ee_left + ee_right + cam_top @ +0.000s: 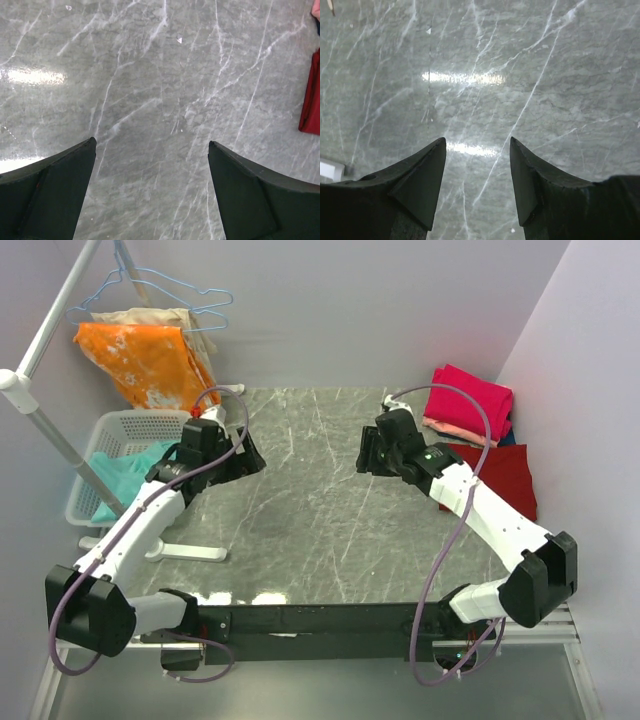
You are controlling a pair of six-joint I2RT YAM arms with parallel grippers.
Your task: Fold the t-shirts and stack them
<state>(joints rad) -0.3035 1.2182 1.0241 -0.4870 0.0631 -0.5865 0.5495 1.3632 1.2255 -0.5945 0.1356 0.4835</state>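
Hovering over desk (310, 510) | left end effector (152, 145) wide apart, empty | right end effector (477, 142) apart, empty | maroon t-shirt (508, 478) centre right

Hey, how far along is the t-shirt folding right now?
Done: a bright pink shirt sits on a peach shirt in a stack at the far right. The maroon shirt lies flat beside it, not stacked. In hand: nothing; the left gripper and right gripper are open over the table. Left: the teal shirt in the basket, plus stacking the maroon.

The left tool (151, 142), spread wide, hangs above the marble table (150, 75); probably a maroon t-shirt (311, 100) at right.
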